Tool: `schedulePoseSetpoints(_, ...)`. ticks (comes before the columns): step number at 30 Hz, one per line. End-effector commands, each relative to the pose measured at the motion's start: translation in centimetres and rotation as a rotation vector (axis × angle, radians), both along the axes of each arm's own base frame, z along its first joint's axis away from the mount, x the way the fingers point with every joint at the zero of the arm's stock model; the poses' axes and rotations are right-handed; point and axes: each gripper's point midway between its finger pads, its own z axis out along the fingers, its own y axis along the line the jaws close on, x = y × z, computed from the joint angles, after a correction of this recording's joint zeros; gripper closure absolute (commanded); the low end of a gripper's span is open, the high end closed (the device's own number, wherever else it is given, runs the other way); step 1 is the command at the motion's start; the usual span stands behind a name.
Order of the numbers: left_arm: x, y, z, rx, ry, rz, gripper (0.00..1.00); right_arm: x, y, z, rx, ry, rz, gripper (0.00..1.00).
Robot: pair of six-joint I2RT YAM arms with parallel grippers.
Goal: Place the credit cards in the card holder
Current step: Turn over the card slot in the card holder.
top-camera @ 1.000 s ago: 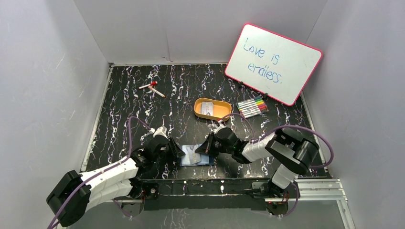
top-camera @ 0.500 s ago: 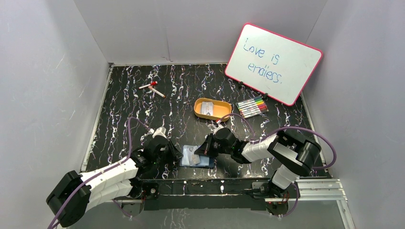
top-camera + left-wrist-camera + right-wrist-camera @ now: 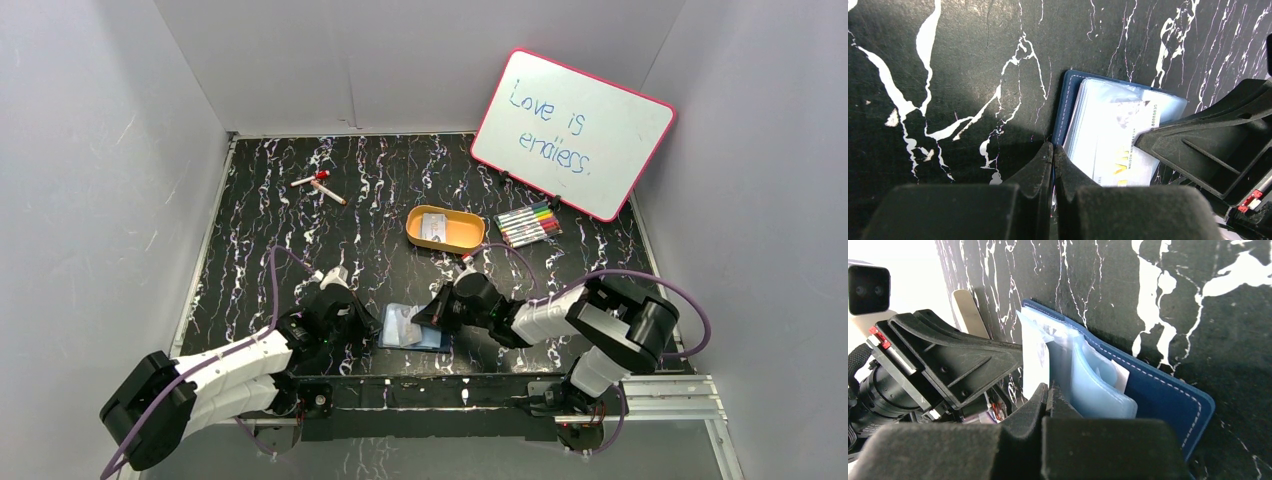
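Note:
The navy card holder (image 3: 412, 328) lies open on the black marbled table near the front edge, its clear sleeves up. My left gripper (image 3: 370, 322) is shut on the holder's navy left cover edge (image 3: 1065, 107); its tips (image 3: 1053, 150) are pressed together. My right gripper (image 3: 426, 315) is shut on a pale credit card (image 3: 1035, 365) standing at the sleeves (image 3: 1098, 390). The printed card (image 3: 1128, 150) lies over the sleeves in the left wrist view. Another credit card (image 3: 433, 226) lies in the orange tray (image 3: 470, 240).
A pink-framed whiteboard (image 3: 572, 132) leans at the back right, with a pack of coloured markers (image 3: 527, 224) before it. Two loose markers (image 3: 318, 185) lie at the back left. White walls enclose the table. The two grippers are very close together.
My right gripper has edged a little right and nearer, over the open holder. The left gripper has shut and barely moved.

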Motion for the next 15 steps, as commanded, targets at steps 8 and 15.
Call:
schedulePoseSetpoints(8,-0.74,0.32,-0.57,-0.004,0.025,0.004,1.0,0.96,-2.26,-0.82,-0.057,-0.026,-0.121,1.0)
schedulePoseSetpoints(15,-0.74,0.04,-0.48,-0.025,0.027,0.005,1.0,0.92,-1.77,-0.99,-0.045,-0.007,-0.122,1.0)
